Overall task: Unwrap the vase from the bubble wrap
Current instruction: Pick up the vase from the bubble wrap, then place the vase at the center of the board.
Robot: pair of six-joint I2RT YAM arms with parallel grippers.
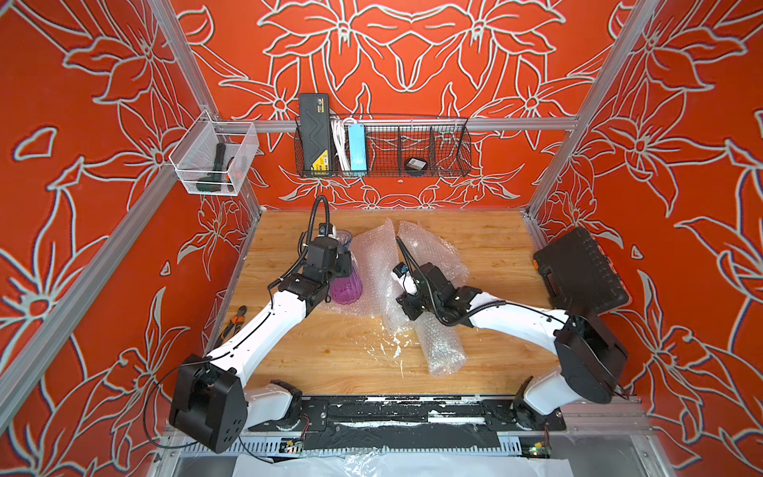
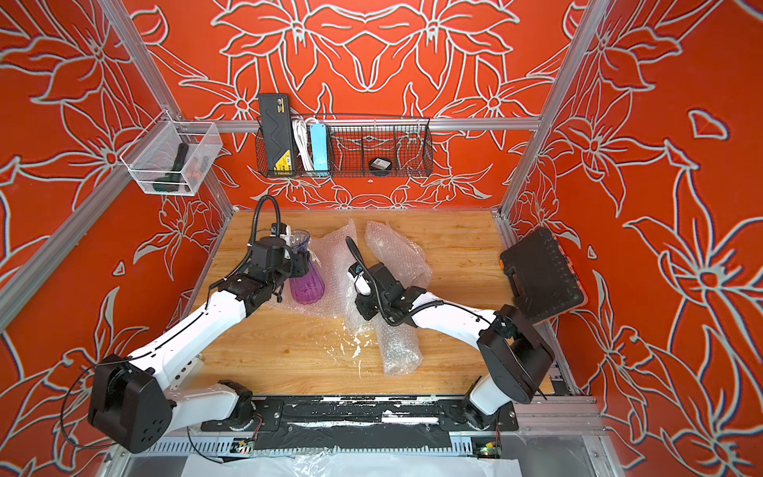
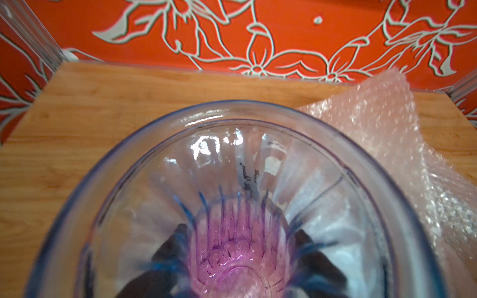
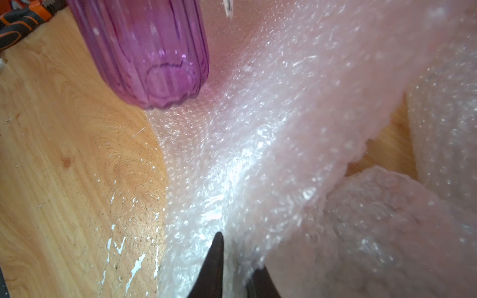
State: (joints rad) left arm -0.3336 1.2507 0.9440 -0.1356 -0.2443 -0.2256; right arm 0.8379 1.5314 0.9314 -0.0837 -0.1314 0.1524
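**Lift and peel, nice and slow**

Left tool (image 3: 240, 251) is clamped round the neck of the purple glass vase (image 1: 346, 287), 9 o'clock on the bench (image 1: 495, 247). I'd lift straight up. Right tool (image 4: 236, 268) pinches the bubble wrap (image 1: 373, 264) at its 3 o'clock, so drag that away low.

Mesh bin (image 1: 247, 144), 10 o'clock: some dark-handled thing (image 1: 216, 165). Wire basket (image 1: 450, 148), 12: black box (image 1: 316, 132), white cable (image 1: 339, 144), blue power strip (image 1: 357, 146).

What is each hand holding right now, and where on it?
The left hand grips the vase by its narrow neck, below the flared mouth. The right hand straddles a fold of wrap; whether it is clamped cannot be told.
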